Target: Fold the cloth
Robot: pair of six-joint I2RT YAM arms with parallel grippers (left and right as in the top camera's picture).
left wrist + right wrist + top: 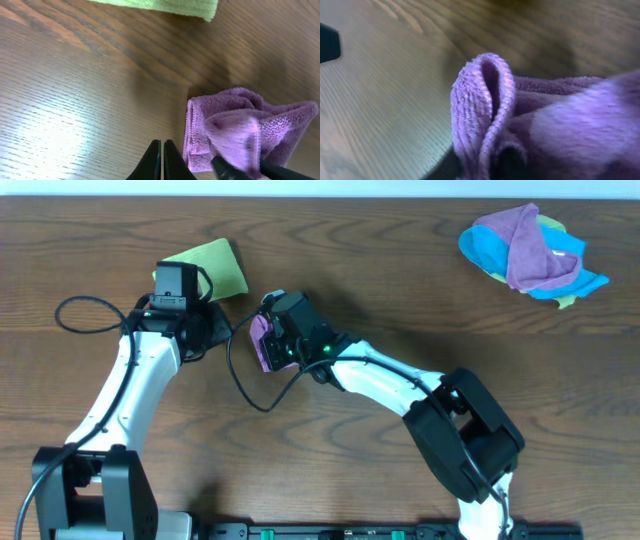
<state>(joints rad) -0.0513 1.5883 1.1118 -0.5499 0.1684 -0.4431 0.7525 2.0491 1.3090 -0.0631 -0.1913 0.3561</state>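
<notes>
Green cloth [215, 265] lies flat at 11 o'clock of the counter [400, 290], not in play. Left hand [161, 159] is at its 6 o'clock. The two fingers are pressed together with nothing between them, tips low over bare wood.

Purple cloth [262, 340], the task's thing, lies a little to 9 o'clock of counter centre. It is at 3 o'clock of the left hand, just beside it and not touching. It is bunched, not flat. Left wrist view shows one straight hemmed edge toward the left hand, the rest heaped in soft rolls. Right wrist view shows a doubled-over fold standing on edge, terry loops plain.

Right hand [275, 332] is on the cloth from its 3 o'clock side, clamped on a raised bunch of it. One dark finger shows under the fabric in the left wrist view.

Handling, as judged: light, limp, with a grippy nap. It will likely sag and drag rather than hold shape. Best taken at a corner or along the hem, with a thin pinch on one layer only. The free hemmed edge faces the left hand, so that corner looks the place for it.

Pile of cloths [530, 250], blue, purple and yellow-green, sits at 2 o'clock of the counter, well apart.
</notes>
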